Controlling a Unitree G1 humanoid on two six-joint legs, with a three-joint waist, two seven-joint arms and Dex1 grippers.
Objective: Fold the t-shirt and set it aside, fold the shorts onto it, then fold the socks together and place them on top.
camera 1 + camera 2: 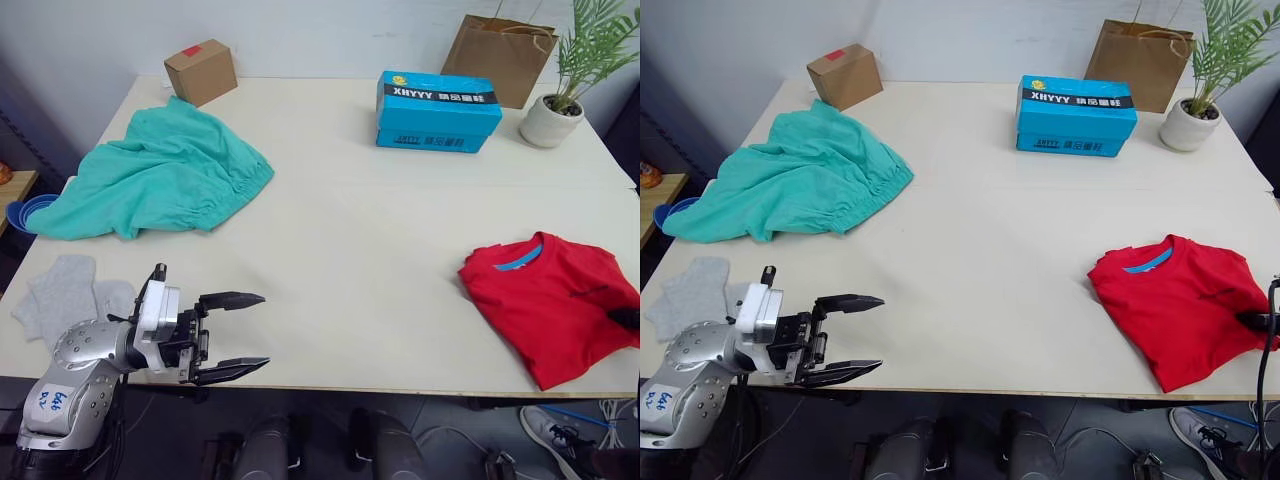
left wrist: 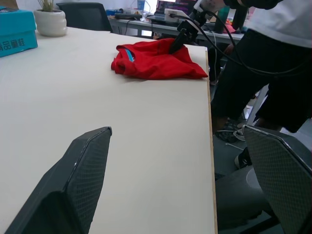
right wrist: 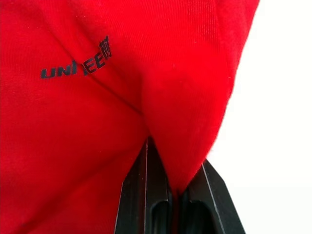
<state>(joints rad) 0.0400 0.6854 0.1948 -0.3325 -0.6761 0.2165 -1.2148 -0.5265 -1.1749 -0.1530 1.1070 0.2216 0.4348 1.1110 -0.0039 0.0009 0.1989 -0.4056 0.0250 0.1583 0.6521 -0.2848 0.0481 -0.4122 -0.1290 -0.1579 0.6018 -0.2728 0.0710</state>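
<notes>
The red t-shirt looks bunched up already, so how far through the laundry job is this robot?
Early on. The bright red cotton t-shirt lies partly folded by the table's right edge, a pinch of it clamped in the right gripper. The open left gripper holds nothing. The crumpled teal fabric shorts and small light grey knit socks lie unfolded.

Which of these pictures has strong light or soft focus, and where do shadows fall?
Right wrist view: background beside the t-shirt is washed out white, and the right claw looks soft. Left wrist view: the left claw fingers are sharp. Left eye view: even light, only faint shadows under the shorts and blue box.
</notes>
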